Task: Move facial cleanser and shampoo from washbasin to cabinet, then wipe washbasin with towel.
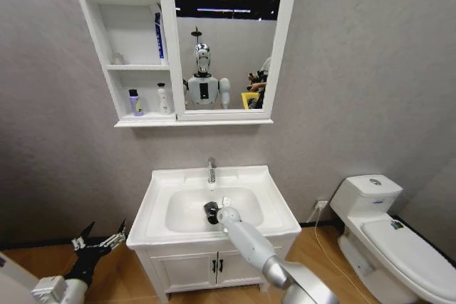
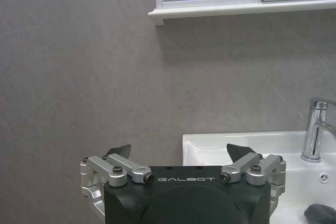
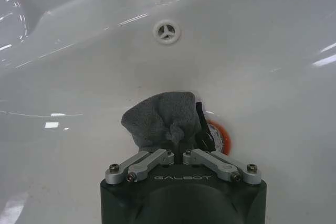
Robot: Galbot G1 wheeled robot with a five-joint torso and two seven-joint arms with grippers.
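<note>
Washbasin (image 1: 274, 194): white ceramic, oval bowl, centre of the head view, set on a low two-door vanity (image 1: 214, 267). Chrome tap (image 1: 211, 169) at the back rim; red-ringed drain (image 3: 219, 136) in the bowl floor, partly hidden behind the cloth in the right wrist view.

Towel (image 3: 157, 120): dark grey cloth, bunched, lying in the bowl bottom just beside and partly over the drain.

Right gripper (image 3: 180, 139): down inside the bowl, centre of the head view, fingers pinched together with a fold of the towel between them.

Left gripper (image 2: 178, 150): lower left of the head view, low beside the basin's front corner and clear of it, claw spread wide and holding nothing.

Cabinet (image 1: 165, 40): upper left of the head view, three shelf compartments beside a mirror (image 1: 228, 33). Bottom shelf holds a purple bottle (image 1: 135, 102) and a white bottle (image 1: 163, 99); a blue-and-white tube (image 1: 159, 35) stands on the middle shelf. No bottles remain on the basin, so the moving step appears done and wiping is in hand.

Toilet (image 1: 388, 236): right of the head view, well apart from the work.

Risks, as judged: the pinch takes only a small fold, so the towel may slip free under a wiping drag; the bunched cloth covers little surface, so patches may go unwiped; a sweep toward the back may knock the tap.
</note>
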